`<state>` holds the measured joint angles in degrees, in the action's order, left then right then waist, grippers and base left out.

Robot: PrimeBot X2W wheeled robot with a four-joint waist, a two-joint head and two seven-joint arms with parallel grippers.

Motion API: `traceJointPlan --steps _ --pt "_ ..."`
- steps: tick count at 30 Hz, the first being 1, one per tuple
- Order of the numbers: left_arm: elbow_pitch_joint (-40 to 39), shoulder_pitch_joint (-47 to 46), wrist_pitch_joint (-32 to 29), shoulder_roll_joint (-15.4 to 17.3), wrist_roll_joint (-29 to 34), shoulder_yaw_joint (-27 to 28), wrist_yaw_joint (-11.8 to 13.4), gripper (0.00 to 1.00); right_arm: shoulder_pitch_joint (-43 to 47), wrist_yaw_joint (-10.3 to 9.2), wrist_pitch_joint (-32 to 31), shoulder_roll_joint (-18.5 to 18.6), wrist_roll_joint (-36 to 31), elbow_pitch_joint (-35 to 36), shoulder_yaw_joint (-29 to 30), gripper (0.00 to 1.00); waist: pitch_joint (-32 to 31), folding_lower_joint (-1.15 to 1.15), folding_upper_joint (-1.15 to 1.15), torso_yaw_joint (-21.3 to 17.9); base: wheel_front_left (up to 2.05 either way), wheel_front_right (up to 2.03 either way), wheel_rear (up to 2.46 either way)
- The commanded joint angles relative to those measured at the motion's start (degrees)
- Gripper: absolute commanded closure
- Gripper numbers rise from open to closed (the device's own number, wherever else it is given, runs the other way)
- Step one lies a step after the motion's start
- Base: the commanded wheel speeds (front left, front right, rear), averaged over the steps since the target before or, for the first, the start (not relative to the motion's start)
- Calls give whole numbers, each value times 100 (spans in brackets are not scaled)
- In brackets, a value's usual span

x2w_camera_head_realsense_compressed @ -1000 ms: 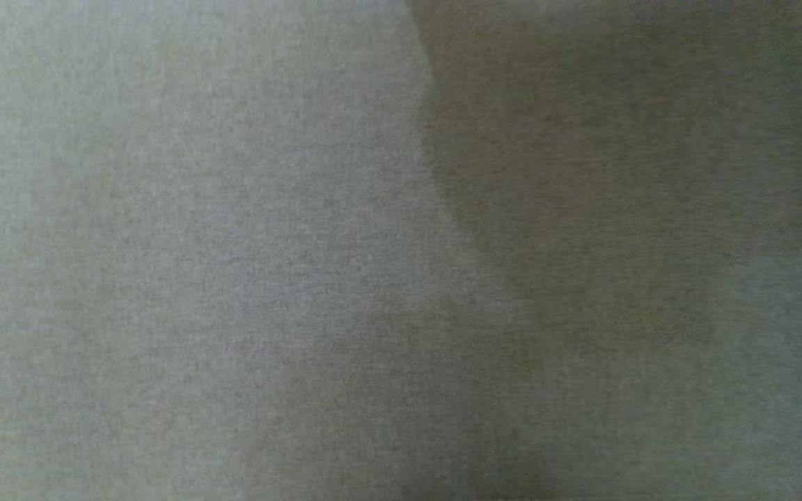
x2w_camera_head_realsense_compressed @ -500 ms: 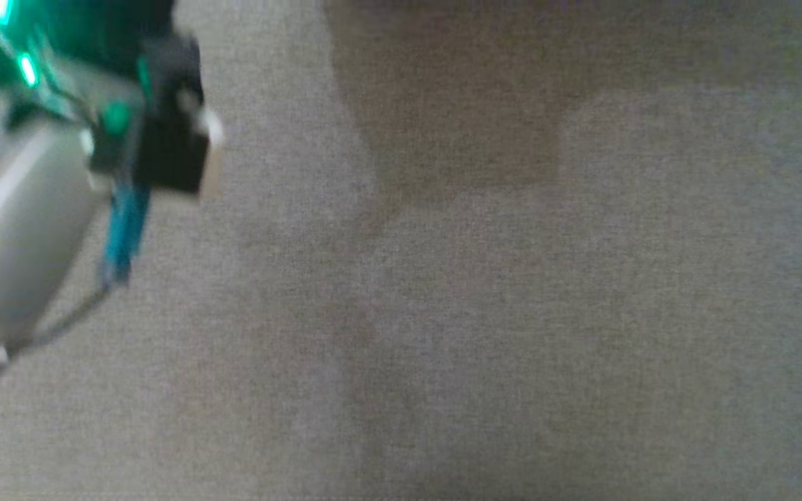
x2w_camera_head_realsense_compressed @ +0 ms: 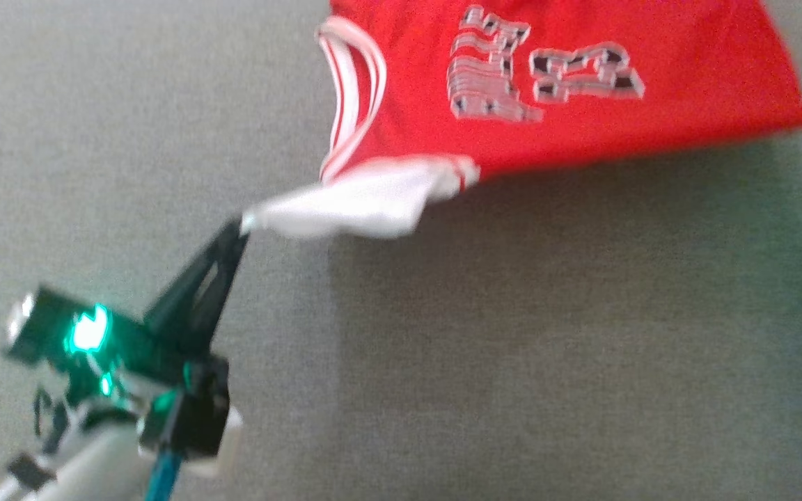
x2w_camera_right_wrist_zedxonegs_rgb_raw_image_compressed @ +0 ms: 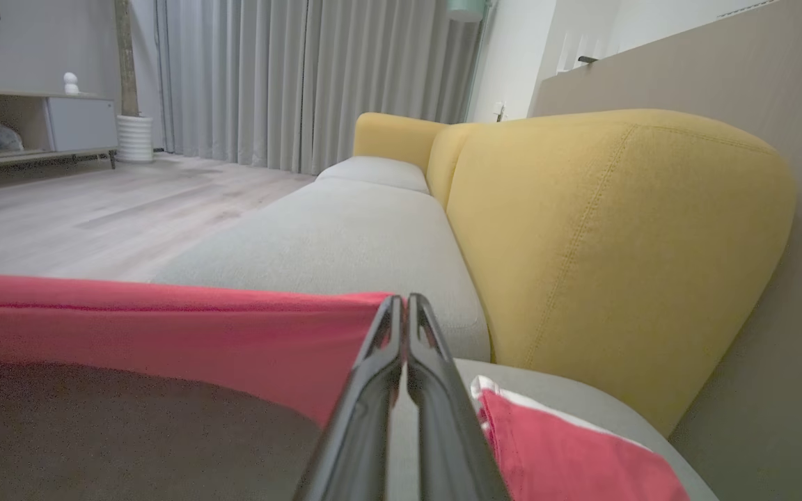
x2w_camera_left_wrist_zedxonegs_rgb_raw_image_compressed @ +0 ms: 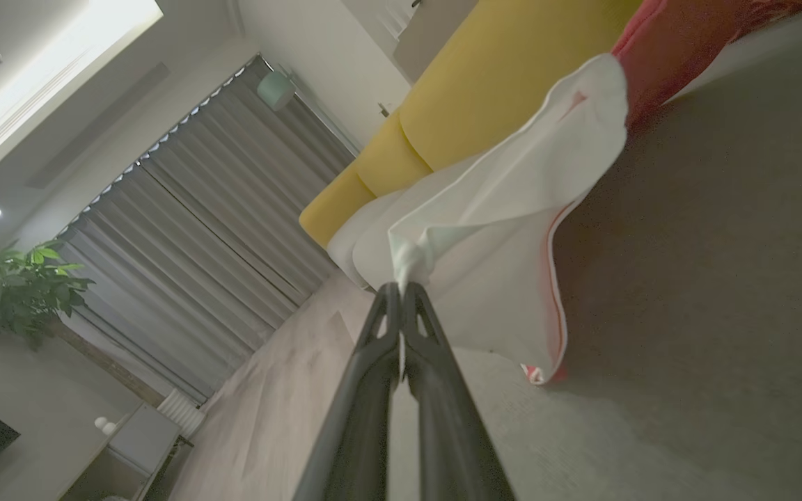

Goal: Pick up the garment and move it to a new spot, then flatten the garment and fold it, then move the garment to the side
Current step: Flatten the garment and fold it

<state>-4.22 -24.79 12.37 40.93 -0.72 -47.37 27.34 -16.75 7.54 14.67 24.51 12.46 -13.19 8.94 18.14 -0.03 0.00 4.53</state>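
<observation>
Where the two dark fingers of the left claw (x2w_camera_head_realsense_compressed: pixel 241 225) meet, they are clenched on a twisted white corner of the garment (x2w_camera_head_realsense_compressed: pixel 686 83). The left wrist view shows the same pinch close up, with no gap between the fingers.

- White fabric fans out from the pinch to the red body, which has white-striped armhole trim.
- Printed characters on the red are blurred and unreadable.
- Garment's far edge is cut off at the top of the head view. Its right end narrows to a point and runs off the right edge.
- Right claw (x2w_camera_right_wrist_zedxonegs_rgb_raw_image_compressed: pixel 401 303): fingers pressed together on the end of a taut red hem, grasping the garment. The pinched bit is hidden behind the fingertips.
- Garment is stretched between both claws over the grey sofa seat (x2w_camera_head_realsense_compressed: pixel 512 362), with a shadow beneath.
- Lowest white fold is near the seat; touching or not, cannot tell.
- Another red fold with a white stripe lies on the seat just right of the right claw, partly cut off.
- Yellow backrest (x2w_camera_right_wrist_zedxonegs_rgb_raw_image_compressed: pixel 617 243) beyond.
</observation>
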Motion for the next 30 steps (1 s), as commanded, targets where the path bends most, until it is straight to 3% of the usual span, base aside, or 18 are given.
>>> traceJointPlan --steps 1,8,13,22,30 --pt "-188 38 -67 332 -55 231 121 100 207 -5 30 129 -65 223 30 100 -281 3 0 -61 0 0 0" --pt "-676 1196 -248 432 -327 -30 532 100 1506 -5 -275 -85 -92 686 136 100 -507 3 0 -112 0 0 0" --pt "-684 1264 -265 473 -317 -91 517 100 1703 -5 -448 -167 -89 879 90 100 -365 3 0 -180 0 0 0" --pt "-258 108 -266 252 -137 61 34 100 1136 -5 -547 -63 -91 578 -176 100 154 3 0 -224 0 0 0" --pt "766 -1518 -51 -192 98 91 -709 100 397 -5 -556 137 -145 231 -374 100 699 3 0 -203 0 0 0"
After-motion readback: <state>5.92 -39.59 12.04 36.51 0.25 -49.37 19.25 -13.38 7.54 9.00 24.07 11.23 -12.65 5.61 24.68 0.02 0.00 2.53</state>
